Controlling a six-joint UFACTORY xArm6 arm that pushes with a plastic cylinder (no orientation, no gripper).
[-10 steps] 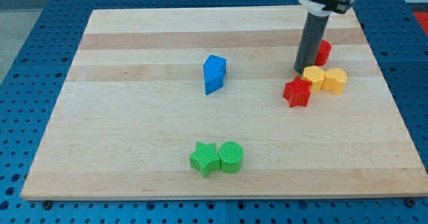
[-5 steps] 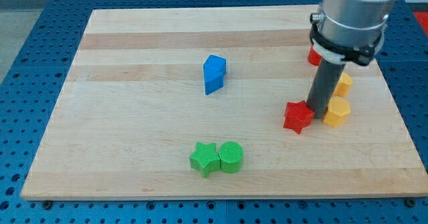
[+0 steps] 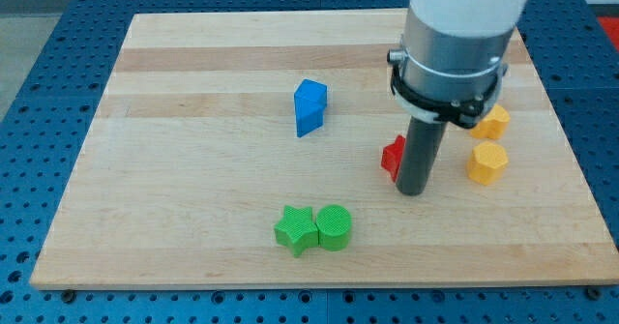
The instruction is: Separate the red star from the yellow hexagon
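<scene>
The red star (image 3: 393, 157) lies right of the board's middle, mostly hidden behind my rod. My tip (image 3: 413, 191) rests on the board right against the star's right side. The yellow hexagon (image 3: 486, 162) lies apart to the right of the tip, with a clear gap between it and the star. A second yellow block (image 3: 494, 123) sits just above the hexagon, partly hidden by the arm.
A blue block (image 3: 309, 106) lies at the centre top. A green star (image 3: 295, 230) and a green round block (image 3: 334, 227) touch each other near the view's bottom. The wooden board (image 3: 193, 169) ends near the right blocks. The arm hides the upper right.
My tip has moved down and left between the red star and the yellow blocks, pushing the star left. The yellow hexagon has slid down and right. The other red block is now hidden.
</scene>
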